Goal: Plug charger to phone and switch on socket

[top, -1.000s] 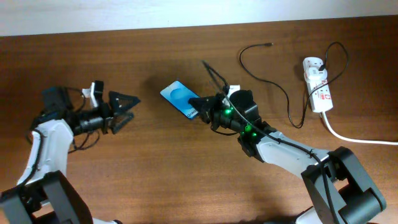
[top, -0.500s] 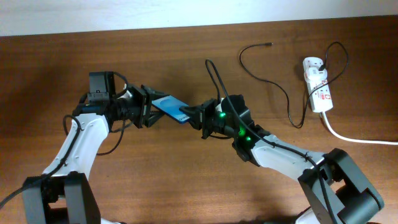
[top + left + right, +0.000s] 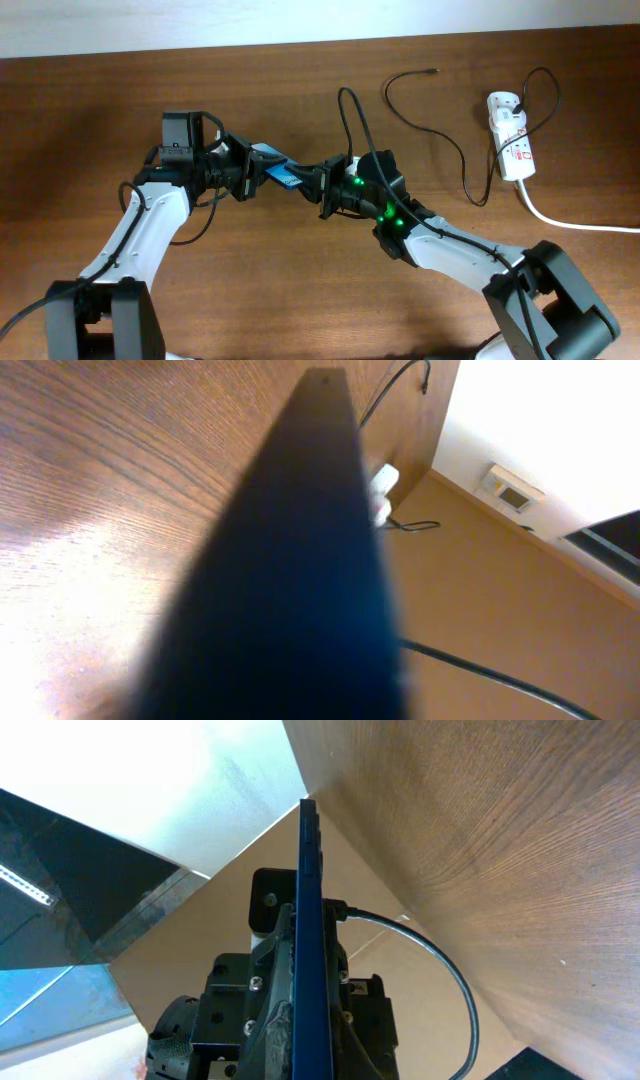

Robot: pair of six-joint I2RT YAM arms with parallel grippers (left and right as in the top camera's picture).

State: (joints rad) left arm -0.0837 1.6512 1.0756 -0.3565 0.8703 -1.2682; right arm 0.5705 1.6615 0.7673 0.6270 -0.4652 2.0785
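Observation:
The phone hangs above the table at centre, tilted, its blue screen partly showing. My left gripper is shut on its left end and my right gripper is shut on its right end. The left wrist view is filled by the dark, blurred edge of the phone. In the right wrist view the phone stands edge-on, with black fingers pressed against both faces. The charger lies loose at the right, its connector tip far from the phone. The socket lies at the far right.
A thick white cord runs from the socket off the right edge. A black arm cable arches over my right gripper. The pale back edge of the table lies beyond.
My left arm swung in from the far left and its gripper closed on the phone's left end. My right gripper lifted the phone and shifted it slightly left.

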